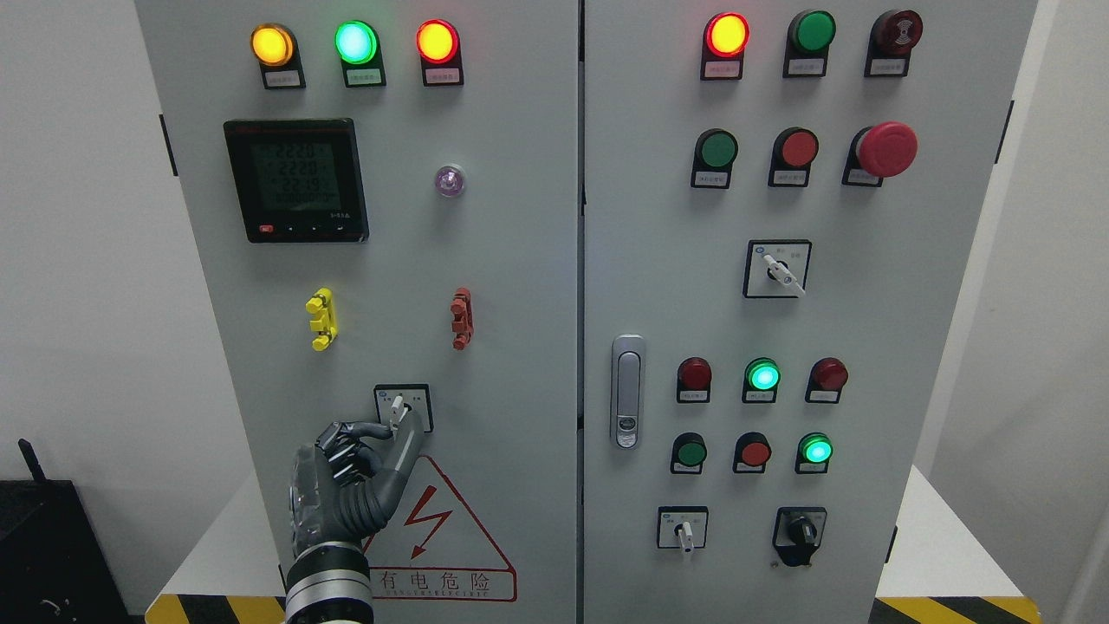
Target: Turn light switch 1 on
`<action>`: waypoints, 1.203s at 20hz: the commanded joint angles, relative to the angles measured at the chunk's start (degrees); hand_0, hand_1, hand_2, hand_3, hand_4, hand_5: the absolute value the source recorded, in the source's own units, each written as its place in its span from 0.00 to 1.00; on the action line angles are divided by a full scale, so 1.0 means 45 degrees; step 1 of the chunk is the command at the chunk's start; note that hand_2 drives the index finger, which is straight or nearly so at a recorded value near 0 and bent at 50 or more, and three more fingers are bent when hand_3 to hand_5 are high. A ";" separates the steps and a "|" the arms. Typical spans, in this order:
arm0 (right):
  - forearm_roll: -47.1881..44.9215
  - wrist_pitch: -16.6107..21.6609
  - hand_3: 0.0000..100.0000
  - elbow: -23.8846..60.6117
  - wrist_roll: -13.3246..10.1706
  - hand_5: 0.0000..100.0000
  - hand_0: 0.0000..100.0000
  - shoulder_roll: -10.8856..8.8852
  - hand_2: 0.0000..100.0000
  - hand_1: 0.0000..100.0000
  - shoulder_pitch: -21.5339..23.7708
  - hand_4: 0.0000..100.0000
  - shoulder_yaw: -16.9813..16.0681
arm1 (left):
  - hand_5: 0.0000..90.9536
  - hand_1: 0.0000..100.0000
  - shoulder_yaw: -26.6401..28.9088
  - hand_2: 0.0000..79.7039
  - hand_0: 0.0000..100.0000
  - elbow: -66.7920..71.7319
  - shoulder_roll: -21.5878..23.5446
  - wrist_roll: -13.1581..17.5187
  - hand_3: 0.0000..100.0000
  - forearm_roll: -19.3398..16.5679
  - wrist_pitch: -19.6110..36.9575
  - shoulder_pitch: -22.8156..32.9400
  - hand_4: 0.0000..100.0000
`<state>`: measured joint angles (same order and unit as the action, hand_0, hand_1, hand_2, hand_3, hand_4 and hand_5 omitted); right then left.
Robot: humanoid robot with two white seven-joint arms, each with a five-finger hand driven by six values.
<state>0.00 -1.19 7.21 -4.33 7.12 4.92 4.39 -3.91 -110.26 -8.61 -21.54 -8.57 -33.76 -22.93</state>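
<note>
In the head view we are looking at a grey electrical cabinet (520,260) with two doors, and our left hand (351,472) is coming up from the lower left of the frame. The task's rotary switch (401,406) is sitting just below the centre of the left door, under the yellow clip (321,318) and the red clip (462,318) and above the red warning triangle (437,533).

We are curling the fingers (364,431) loosely; a fingertip and the thumb are reaching to either side of the small white lever, touching it or just beside it. We cannot tell whether they are actually pinching it yet.

We are judging the lever to be small, rigid plastic on a sprung detent: light but stiff to turn, and smooth enough to slip. We are best taking it across its flat sides near the hub and twisting, not pushing. Our right hand is not showing anywhere.
</note>
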 commanded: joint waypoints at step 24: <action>-0.0312 -0.0008 0.00 0.0000 0.0006 0.00 0.00 0.0000 0.00 0.00 0.0000 0.00 0.0000 | 0.98 0.63 0.0029 0.75 0.20 0.0186 -0.0002 0.0002 0.98 -0.0264 -0.0173 -0.0139 0.96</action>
<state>0.00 -1.20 7.21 -4.33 7.12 4.92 4.40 -3.79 -109.93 -8.61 -21.49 -9.70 -34.37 -23.50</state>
